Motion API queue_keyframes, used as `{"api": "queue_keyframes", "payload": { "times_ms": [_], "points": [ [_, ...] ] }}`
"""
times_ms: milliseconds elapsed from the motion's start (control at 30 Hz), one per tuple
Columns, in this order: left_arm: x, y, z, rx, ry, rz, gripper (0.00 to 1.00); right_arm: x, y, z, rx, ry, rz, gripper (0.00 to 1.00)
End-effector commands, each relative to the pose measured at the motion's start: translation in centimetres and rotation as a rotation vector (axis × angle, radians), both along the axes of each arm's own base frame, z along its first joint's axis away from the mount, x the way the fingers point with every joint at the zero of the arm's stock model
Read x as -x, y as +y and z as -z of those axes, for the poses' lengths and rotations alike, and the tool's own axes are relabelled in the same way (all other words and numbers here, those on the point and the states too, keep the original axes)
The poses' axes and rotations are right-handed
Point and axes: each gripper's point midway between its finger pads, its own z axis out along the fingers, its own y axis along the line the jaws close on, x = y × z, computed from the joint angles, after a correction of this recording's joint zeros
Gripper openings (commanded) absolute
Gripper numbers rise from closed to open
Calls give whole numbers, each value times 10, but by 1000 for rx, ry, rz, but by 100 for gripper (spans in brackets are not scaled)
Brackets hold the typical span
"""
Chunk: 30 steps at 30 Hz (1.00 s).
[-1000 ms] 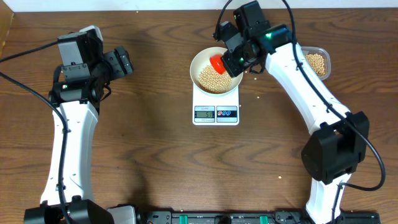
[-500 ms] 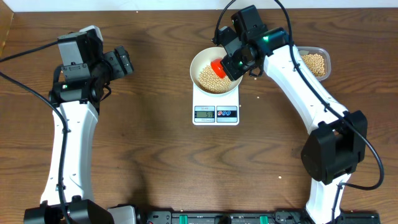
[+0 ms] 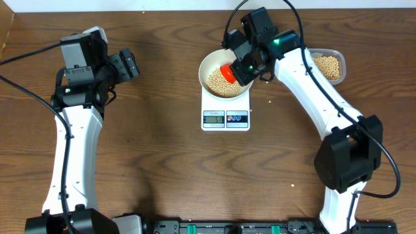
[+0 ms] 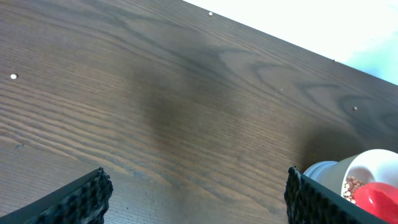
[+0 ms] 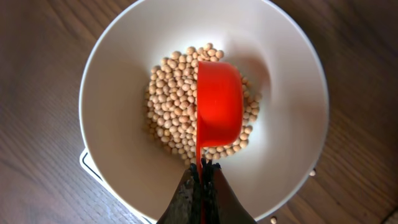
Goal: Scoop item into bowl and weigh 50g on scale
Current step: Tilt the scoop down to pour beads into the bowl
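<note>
A white bowl (image 3: 209, 64) (image 5: 118, 74) stands on the small white scale (image 3: 225, 118) and holds a heap of pale-tan beans (image 3: 220, 83) (image 5: 171, 106). My right gripper (image 3: 243, 66) (image 5: 201, 169) is shut on the thin handle of a red scoop (image 3: 228, 71) (image 5: 217, 102), which hangs over the beans inside the bowl, turned on its side. My left gripper (image 3: 128, 64) (image 4: 199, 198) is open over bare table at the far left, nothing between its pads. In the left wrist view the bowl (image 4: 364, 168) and scoop (image 4: 377, 200) show at the lower right.
A clear plastic tub (image 3: 330, 66) with more beans sits at the back right, behind the right arm. A few stray beans (image 3: 271, 101) lie on the wood near the scale. The table's far edge meets a white wall (image 4: 348, 25).
The right gripper with the red scoop has barely moved. The left arm has not moved.
</note>
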Motion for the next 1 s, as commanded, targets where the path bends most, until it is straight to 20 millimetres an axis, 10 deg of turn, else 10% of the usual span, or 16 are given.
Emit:
{"api": "queue_keyframes", "payload": {
  "times_ms": [0,967],
  "points": [
    [-1,3,-4,-18,-8,0,91,4,7,7,14,5,-31,1],
    [-1,3,-4,-18,-7,0,91,8,22,12,-9,20,-42,1]
  ]
}}
